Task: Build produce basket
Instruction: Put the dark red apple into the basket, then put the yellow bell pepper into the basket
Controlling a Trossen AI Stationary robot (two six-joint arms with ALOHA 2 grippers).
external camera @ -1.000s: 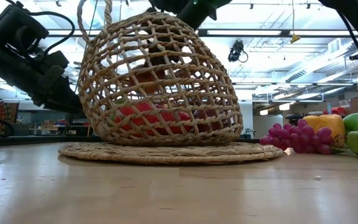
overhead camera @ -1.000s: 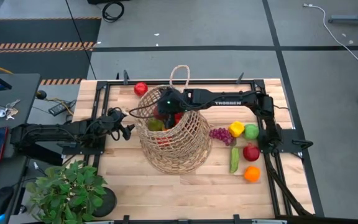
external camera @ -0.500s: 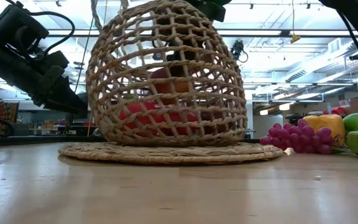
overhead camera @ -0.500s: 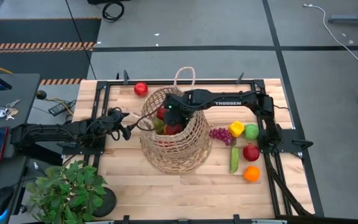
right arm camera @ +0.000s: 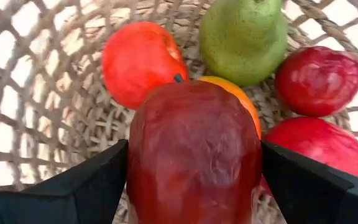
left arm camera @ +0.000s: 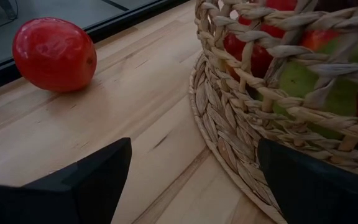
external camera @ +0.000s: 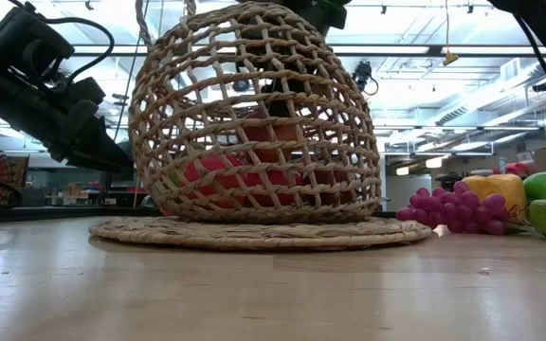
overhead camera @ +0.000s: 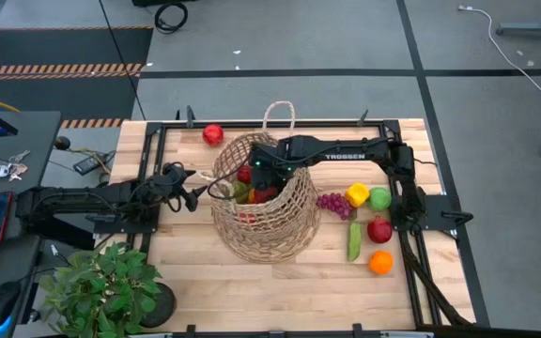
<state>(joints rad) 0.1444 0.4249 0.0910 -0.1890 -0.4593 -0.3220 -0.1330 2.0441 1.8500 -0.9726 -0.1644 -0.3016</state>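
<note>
The tan open-weave wicker basket [overhead camera: 263, 208] stands on its flat woven base [external camera: 254, 232] at the table's middle. It holds a green pear [right arm camera: 244, 40], red fruits [right arm camera: 138, 59] and an orange piece [right arm camera: 241, 99]. My right gripper [right arm camera: 194, 162] reaches down into the basket's mouth [overhead camera: 263, 172], shut on a dark red apple [right arm camera: 194, 134] just above the fruit. My left gripper [left arm camera: 191, 180] is open and empty, low by the basket's left side [overhead camera: 195, 194]. More produce lies on the table's right. My right gripper pinches the dark red apple by its two opposite sides [right arm camera: 137, 155] between its two fingers [right arm camera: 82, 186]. The fingers come from above, slanting down into the basket. The apple hangs inside the basket over the other fruit; whether it touches them I cannot tell.
A red tomato [overhead camera: 213, 133] lies at the far edge, left of the basket. Purple grapes [overhead camera: 333, 203], a yellow pepper [overhead camera: 357, 194], a green fruit [overhead camera: 380, 198], a red apple [overhead camera: 379, 229], a green vegetable [overhead camera: 354, 241] and an orange [overhead camera: 380, 262] lie right. A potted plant [overhead camera: 101, 286] stands near left.
My right gripper has gone down into the basket with the dark red apple. The basket, which leaned toward the table's left with its top, has swung upright and now bulges evenly over its base.
</note>
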